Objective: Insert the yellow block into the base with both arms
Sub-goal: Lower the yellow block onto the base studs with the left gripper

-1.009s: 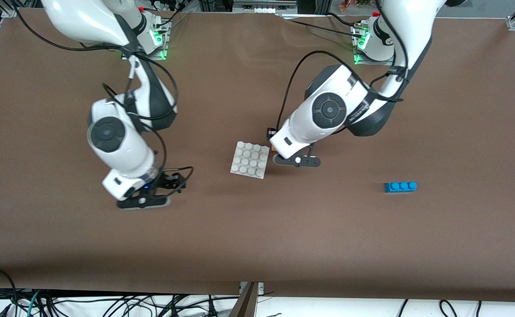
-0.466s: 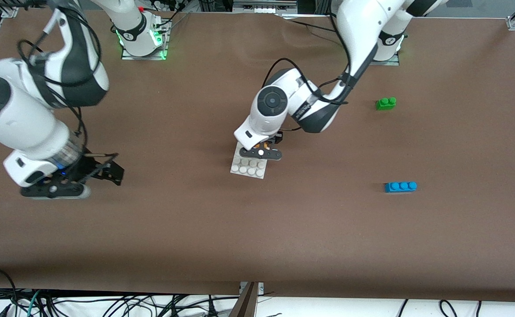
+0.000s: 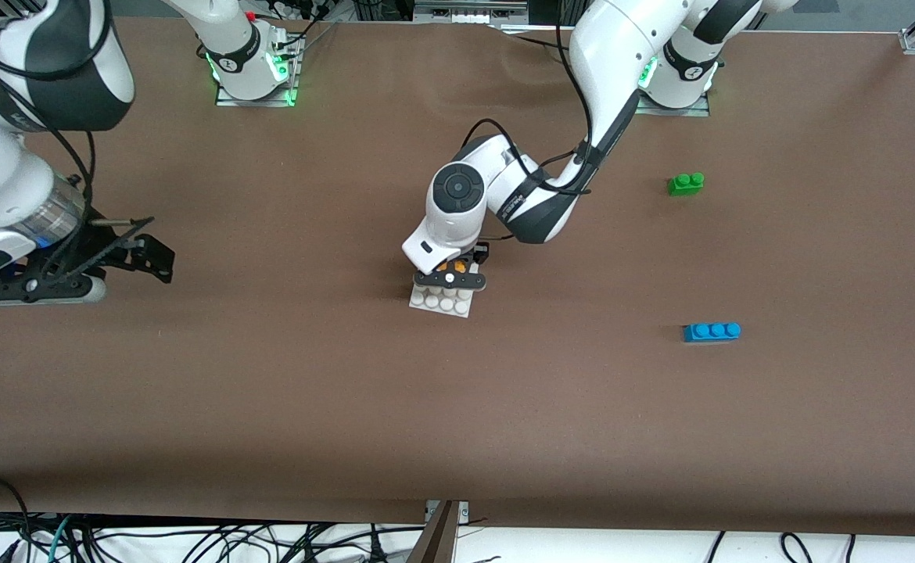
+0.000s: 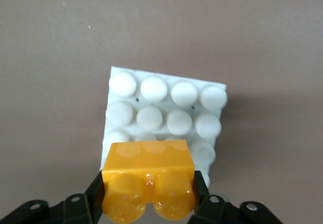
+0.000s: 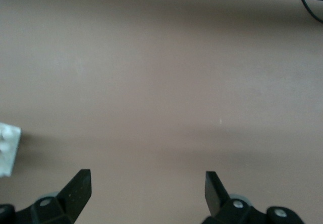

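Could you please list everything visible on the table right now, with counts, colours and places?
Yellow block: one, orange-yellow, held over the base.
Base: one, white, mid-table.
Green brick: one, green, toward the left arm's end.
Blue brick: one, blue, nearer the front camera than the green brick.
Table: one, brown.
Left claw: one, black, shut on the yellow block.
Right claw: one, black, open, over bare table at the right arm's end.

robotics lab, two white arms (image 3: 504, 195) bolted to brown-covered table (image 3: 457, 422), aluminium framing, loose cables (image 3: 191, 539) along the edge
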